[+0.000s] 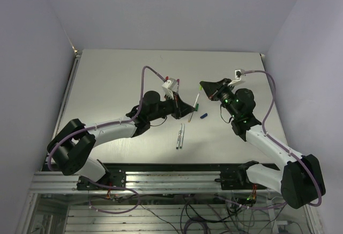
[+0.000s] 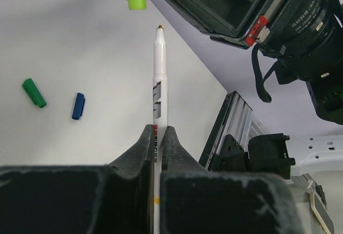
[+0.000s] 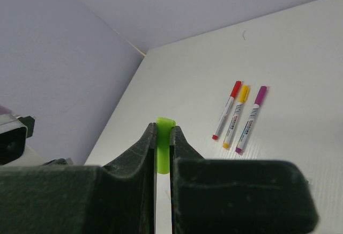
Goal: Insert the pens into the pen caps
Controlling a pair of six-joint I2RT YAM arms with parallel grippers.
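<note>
Pen [image 2: 159,78] pinched by its barrel in left gripper [image 2: 157,137], tip bare | lime cap [image 3: 164,124] clamped in right gripper [image 3: 163,137], just beyond pen's tip, apparently not touching | blue cap [image 2: 78,105], dark green cap [image 2: 34,92] on table [image 2: 64,41], left of pen in left wrist view | three capped pens [image 3: 239,117] farther from arm bases than pen

White arms [image 1: 110,129], black joints [image 1: 72,148], purple cables [image 1: 142,78], matte black end effectors [image 2: 158,132]

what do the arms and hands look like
The left arm and right arm have white links and black joints. A purple cable loops along each. Green lights glow on the right one. The left hand and right hand have matte black, tapered fingers.
</note>
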